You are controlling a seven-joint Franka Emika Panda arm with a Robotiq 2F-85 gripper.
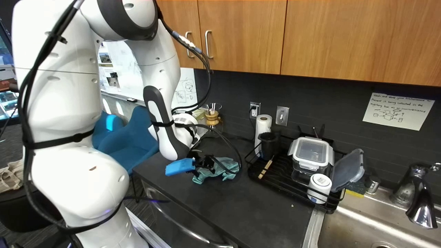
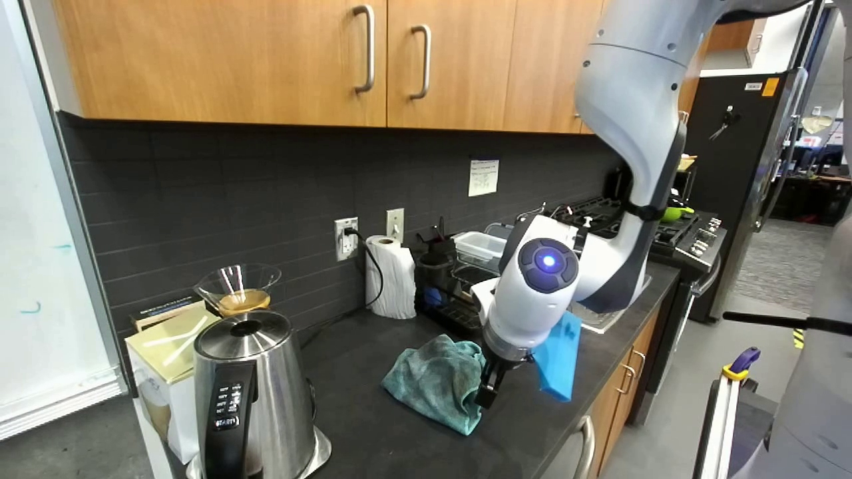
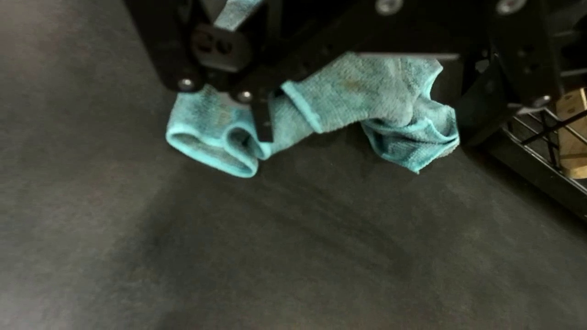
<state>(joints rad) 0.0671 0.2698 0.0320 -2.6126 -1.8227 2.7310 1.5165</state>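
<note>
A crumpled teal cloth lies on the dark counter in both exterior views [image 1: 217, 169] [image 2: 436, 379]. It also shows in the wrist view [image 3: 357, 91], folded, with lighter blue hems. My gripper [image 3: 371, 134] enters from the top of the wrist view. Its fingers [image 3: 262, 120] stand wide apart, with part of the cloth showing between them. In an exterior view the gripper [image 2: 489, 384] is low over the counter at the cloth's edge. I cannot tell whether it touches the cloth. A flat blue piece [image 2: 558, 356] sits on the wrist.
A black dish rack [image 1: 275, 179] holds a lidded glass container [image 1: 310, 155], a white cup [image 1: 319, 188] and a wooden utensil [image 1: 265, 168]. A paper towel roll [image 2: 391, 276] stands by the wall. A kettle [image 2: 283, 386] stands on the counter. A sink [image 1: 358, 227] lies beyond the rack.
</note>
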